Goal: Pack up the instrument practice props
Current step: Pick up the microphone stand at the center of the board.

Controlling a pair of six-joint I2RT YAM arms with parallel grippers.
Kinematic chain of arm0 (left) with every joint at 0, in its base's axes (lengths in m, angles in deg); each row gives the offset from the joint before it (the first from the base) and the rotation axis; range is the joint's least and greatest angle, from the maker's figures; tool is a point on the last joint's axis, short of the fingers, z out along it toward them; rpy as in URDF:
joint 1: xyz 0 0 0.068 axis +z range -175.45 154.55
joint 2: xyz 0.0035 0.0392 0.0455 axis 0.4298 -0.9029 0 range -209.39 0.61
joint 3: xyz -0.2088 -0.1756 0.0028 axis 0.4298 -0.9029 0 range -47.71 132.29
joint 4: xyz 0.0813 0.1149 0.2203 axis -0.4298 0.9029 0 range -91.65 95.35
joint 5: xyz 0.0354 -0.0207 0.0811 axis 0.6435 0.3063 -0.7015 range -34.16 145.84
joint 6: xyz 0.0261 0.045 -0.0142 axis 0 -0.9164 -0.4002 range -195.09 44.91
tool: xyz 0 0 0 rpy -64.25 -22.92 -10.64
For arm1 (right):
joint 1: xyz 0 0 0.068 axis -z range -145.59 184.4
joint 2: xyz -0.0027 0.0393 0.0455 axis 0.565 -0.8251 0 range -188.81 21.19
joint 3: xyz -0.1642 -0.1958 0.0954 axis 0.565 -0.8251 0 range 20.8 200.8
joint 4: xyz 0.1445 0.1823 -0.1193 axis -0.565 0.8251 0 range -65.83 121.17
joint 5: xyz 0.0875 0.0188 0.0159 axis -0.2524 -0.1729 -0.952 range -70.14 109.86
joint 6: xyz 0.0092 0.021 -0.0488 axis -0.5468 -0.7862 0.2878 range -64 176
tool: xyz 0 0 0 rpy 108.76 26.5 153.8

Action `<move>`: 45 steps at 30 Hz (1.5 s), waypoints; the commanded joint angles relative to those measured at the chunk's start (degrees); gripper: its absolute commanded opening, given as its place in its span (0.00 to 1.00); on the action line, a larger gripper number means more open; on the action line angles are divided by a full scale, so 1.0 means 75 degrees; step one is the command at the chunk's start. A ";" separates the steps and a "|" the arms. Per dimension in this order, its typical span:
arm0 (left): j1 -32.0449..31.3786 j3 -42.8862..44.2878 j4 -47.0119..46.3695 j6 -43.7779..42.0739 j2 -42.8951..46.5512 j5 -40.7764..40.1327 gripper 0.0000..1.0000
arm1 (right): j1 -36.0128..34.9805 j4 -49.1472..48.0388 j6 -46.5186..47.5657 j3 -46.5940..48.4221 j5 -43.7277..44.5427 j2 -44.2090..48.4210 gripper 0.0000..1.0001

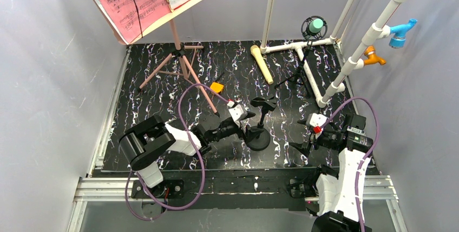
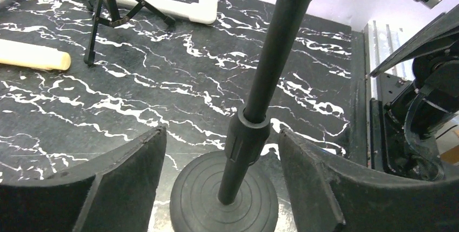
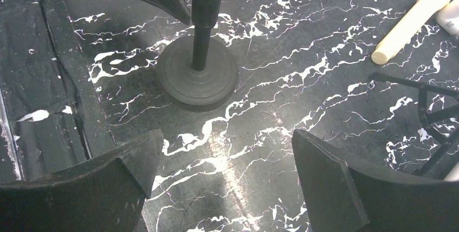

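The beige toy microphone [image 2: 32, 56], a smooth rounded cylinder, lies flat on the white-veined black mat [image 2: 335, 80], well beyond the left gripper [image 2: 222, 137] and off to one side. That gripper's matte wedge fingers stand apart, flanking without touching the round pole of a black stand [image 2: 269, 64] with a ridged disc base. The right gripper [image 3: 227, 137] is spread wide above the mat.

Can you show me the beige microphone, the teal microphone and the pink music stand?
beige microphone [image 1: 262, 65]: top view, middle of its long body.
teal microphone [image 1: 316, 25]: top view, its round head.
pink music stand [image 1: 176, 36]: top view, its upright pole.
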 commanded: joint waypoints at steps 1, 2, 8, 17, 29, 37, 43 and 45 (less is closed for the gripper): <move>-0.0097 0.0244 -0.0492 0.0243 -0.0125 0.0135 0.70 | 0.0039 0.0154 0.0197 -0.0042 -0.0167 0.0068 0.98; -0.0099 0.0264 -0.0502 0.0274 -0.0143 0.0172 0.68 | 0.0039 0.0158 0.0206 -0.0037 -0.0160 0.0073 0.98; -0.0114 0.0382 -0.0531 0.0416 -0.0269 0.0380 0.59 | 0.0039 0.0167 0.0229 -0.0043 -0.0177 0.0079 0.98; -0.0129 0.0588 -0.0583 0.0645 -0.0522 0.0537 0.19 | 0.0039 0.0177 0.0242 -0.0021 -0.0170 0.0063 0.98; -0.0410 0.0536 -0.0578 0.3382 0.0688 -0.0377 0.00 | 0.0028 0.0038 -0.1118 0.0424 -0.0499 -0.0217 0.98; -0.1252 0.1366 -0.0567 0.3083 0.0287 -0.1657 0.00 | -0.0390 0.0183 -0.1440 0.0559 -0.0959 -0.0363 0.98; -0.1662 0.2011 -0.0567 0.2654 -0.0046 -0.2382 0.00 | -0.0943 -0.0627 -0.2520 0.0448 -0.1023 -0.0404 0.98; -0.1784 0.2161 -0.0567 0.2449 -0.0141 -0.2598 0.00 | -0.1076 -0.0642 -0.2564 0.0442 -0.1061 -0.0428 0.97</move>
